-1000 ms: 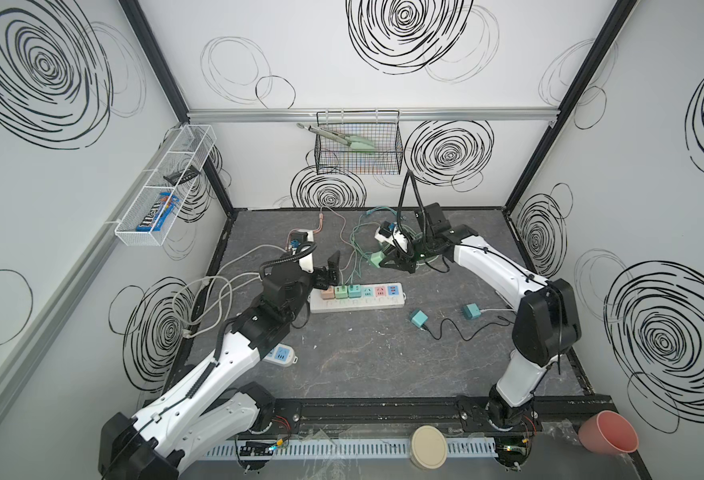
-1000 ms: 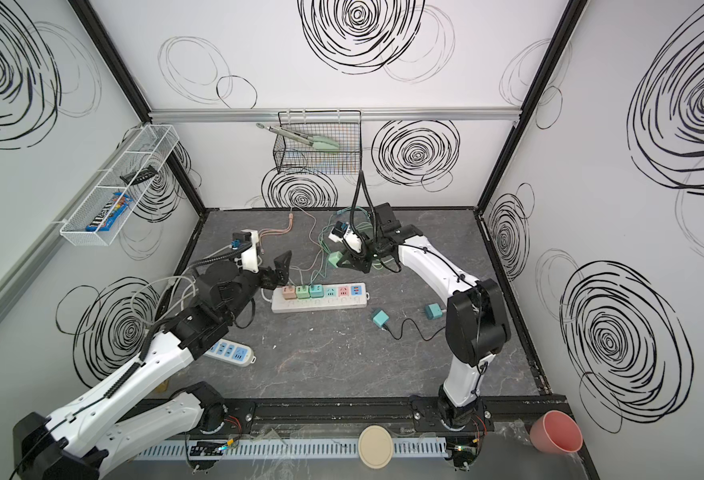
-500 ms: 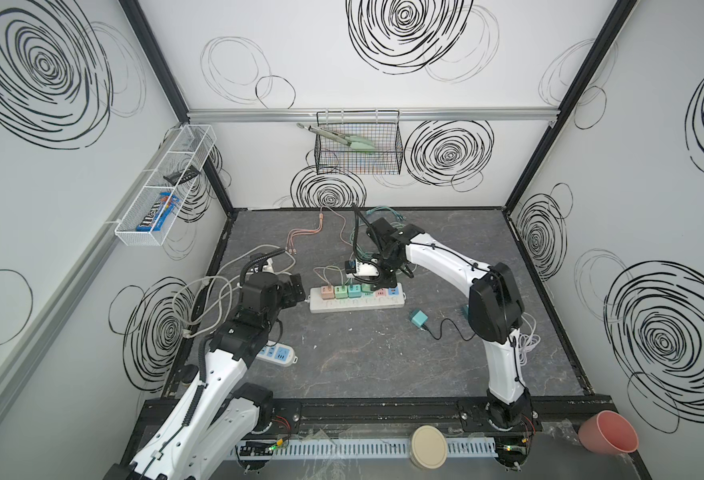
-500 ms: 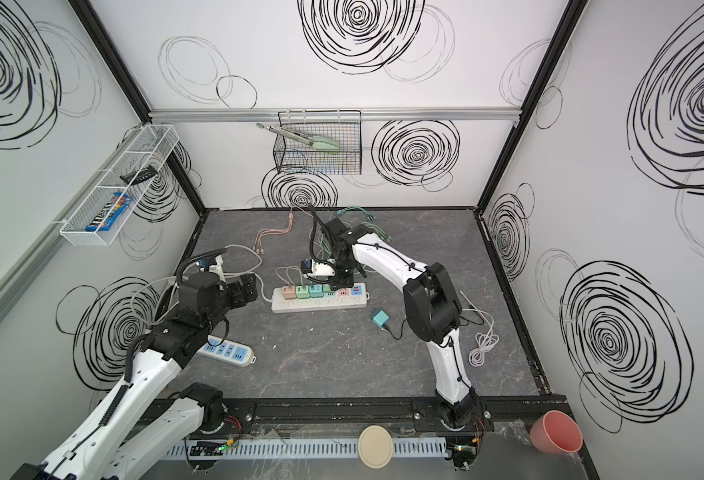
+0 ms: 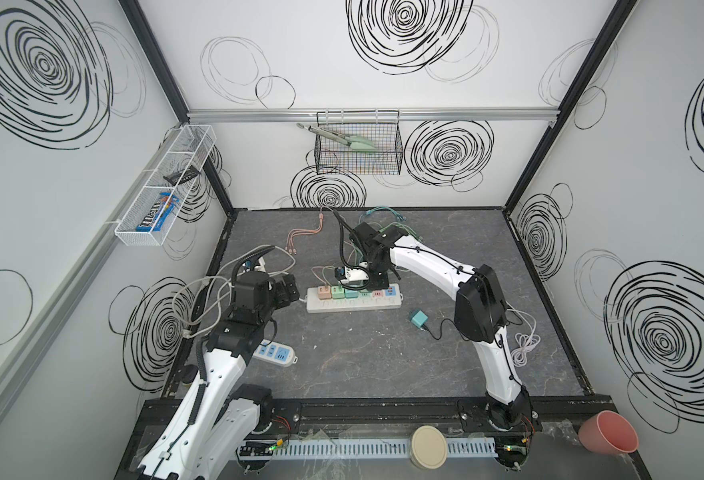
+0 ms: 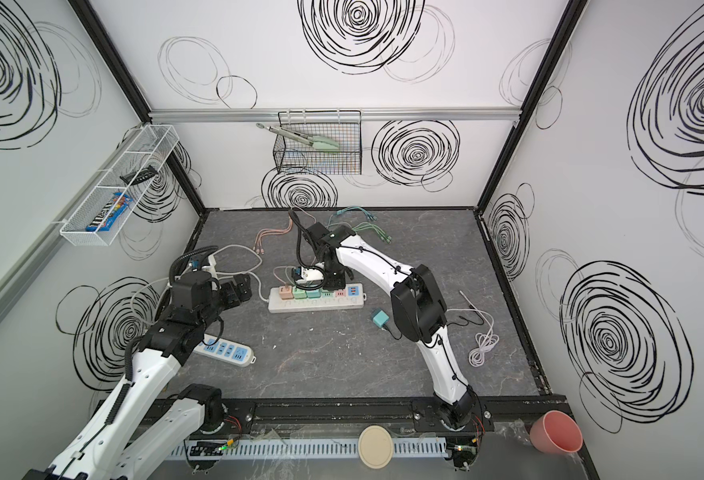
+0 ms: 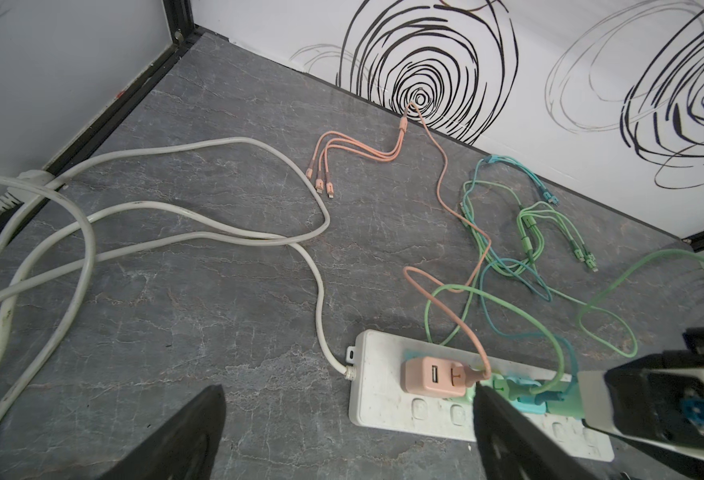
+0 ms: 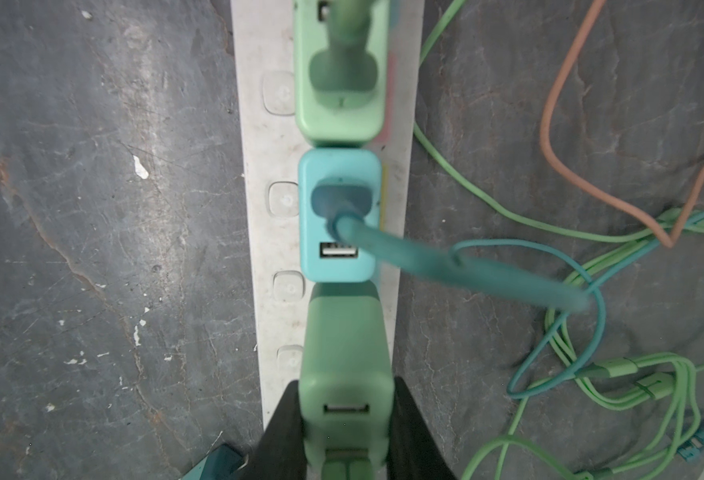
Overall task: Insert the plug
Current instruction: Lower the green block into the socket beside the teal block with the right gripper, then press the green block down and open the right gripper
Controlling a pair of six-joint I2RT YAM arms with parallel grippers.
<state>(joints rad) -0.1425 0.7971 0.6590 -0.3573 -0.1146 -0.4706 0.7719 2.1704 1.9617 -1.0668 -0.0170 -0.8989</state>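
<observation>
Grey bench (image 8: pixel 92 249): right fingers (image 8: pixel 283 428) clamped on the green plug (image 8: pixel 344 374) over the power strip (image 8: pixel 250 124), beside its teal adapter (image 8: pixel 337 216). It's best pressed straight down, squarely. Left fingers (image 7: pixel 184 440) apart near the strip's cord end.

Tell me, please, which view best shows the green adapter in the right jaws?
Right wrist view: the green adapter sits large between the jaws. Both top views show it tiny; left wrist view, only an edge.
</observation>
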